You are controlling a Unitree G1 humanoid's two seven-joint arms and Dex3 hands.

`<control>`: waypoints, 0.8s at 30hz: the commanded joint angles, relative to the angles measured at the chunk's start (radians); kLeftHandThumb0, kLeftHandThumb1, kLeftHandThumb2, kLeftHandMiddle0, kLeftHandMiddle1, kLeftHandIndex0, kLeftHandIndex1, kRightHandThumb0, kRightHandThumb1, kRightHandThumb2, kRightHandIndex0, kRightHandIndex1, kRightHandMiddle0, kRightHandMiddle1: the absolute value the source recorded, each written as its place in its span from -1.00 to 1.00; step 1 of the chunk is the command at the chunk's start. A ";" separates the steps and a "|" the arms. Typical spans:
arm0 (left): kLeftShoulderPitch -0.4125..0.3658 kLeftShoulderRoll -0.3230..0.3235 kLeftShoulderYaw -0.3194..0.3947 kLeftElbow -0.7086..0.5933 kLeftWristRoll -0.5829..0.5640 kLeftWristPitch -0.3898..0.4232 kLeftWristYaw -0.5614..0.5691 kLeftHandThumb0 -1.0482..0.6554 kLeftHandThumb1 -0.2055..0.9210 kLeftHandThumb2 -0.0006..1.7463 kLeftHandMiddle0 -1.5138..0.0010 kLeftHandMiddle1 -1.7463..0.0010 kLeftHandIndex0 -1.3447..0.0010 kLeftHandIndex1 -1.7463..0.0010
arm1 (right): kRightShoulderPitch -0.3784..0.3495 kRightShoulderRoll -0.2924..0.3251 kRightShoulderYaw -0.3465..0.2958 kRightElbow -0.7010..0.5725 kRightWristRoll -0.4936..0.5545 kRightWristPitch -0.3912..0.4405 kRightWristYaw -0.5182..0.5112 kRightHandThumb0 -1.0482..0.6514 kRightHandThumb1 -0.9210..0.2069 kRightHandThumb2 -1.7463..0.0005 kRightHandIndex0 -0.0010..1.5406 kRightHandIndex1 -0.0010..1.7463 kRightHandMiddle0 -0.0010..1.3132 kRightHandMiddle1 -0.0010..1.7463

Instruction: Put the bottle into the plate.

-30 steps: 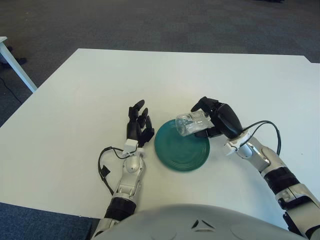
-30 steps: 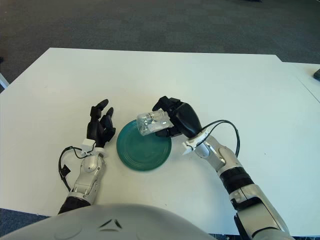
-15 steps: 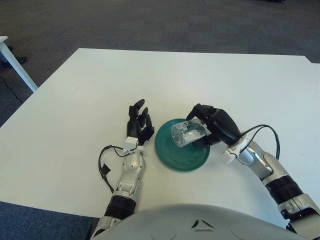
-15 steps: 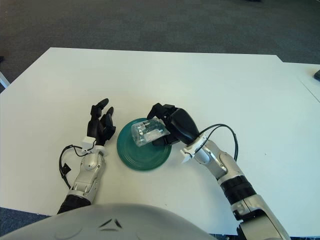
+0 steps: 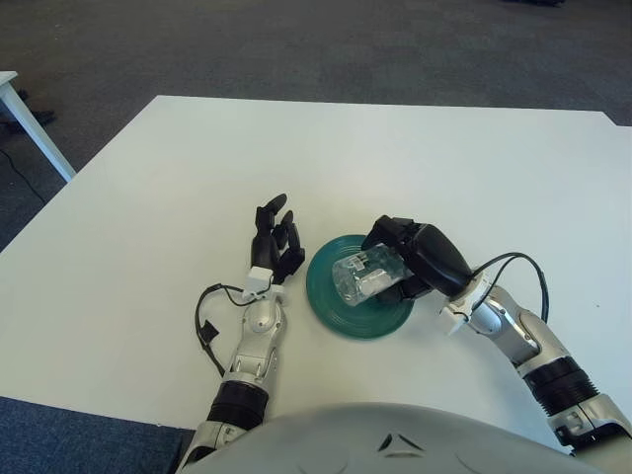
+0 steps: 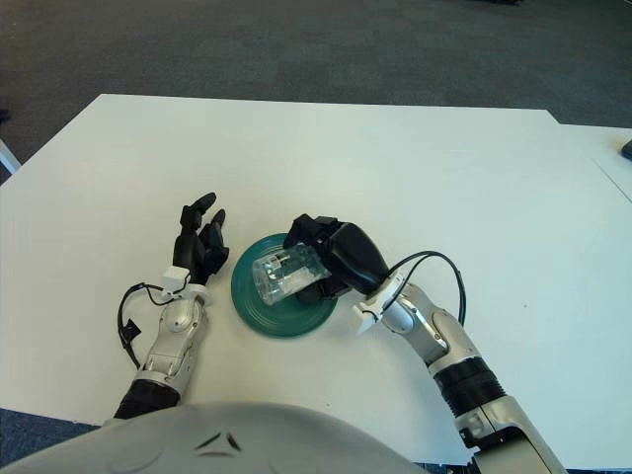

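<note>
The right hand (image 5: 420, 259), fingers grasping the bottle (image 5: 366, 277), holds it over the plate (image 5: 359, 314): placing step. Next, judge contact and let go. The left hand (image 5: 275, 247) rests released on the desk (image 5: 148, 217).

Right hand (image 6: 331, 259) gripping bottle (image 6: 280, 276) over plate (image 6: 249, 306)

clear bottle (image 5: 363, 277), teal plate (image 5: 341, 314), white table (image 5: 148, 197)
</note>
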 commanded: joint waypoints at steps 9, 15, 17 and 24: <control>0.036 -0.070 0.008 0.064 -0.006 0.033 0.021 -0.64 1.00 -0.15 0.21 0.97 0.86 0.10 | -0.010 0.002 0.013 0.008 -0.084 -0.026 -0.026 -0.22 -0.57 0.03 0.25 1.00 -0.47 1.00; 0.042 -0.073 0.003 0.058 -0.004 0.030 0.030 -0.64 1.00 -0.16 0.22 0.98 0.85 0.10 | -0.002 -0.009 0.013 0.004 -0.081 -0.018 0.002 -0.23 -0.56 0.01 0.25 1.00 -0.46 1.00; 0.046 -0.073 0.000 0.052 -0.004 0.029 0.030 -0.65 1.00 -0.16 0.22 0.98 0.86 0.10 | 0.003 -0.012 0.014 0.003 -0.069 -0.012 0.025 -0.23 -0.55 0.01 0.24 1.00 -0.45 1.00; 0.060 -0.072 -0.011 0.031 -0.001 0.026 0.032 -0.66 1.00 -0.14 0.24 0.99 0.87 0.11 | 0.014 -0.017 0.010 -0.002 -0.032 0.004 0.086 -0.23 -0.55 0.00 0.21 1.00 -0.45 1.00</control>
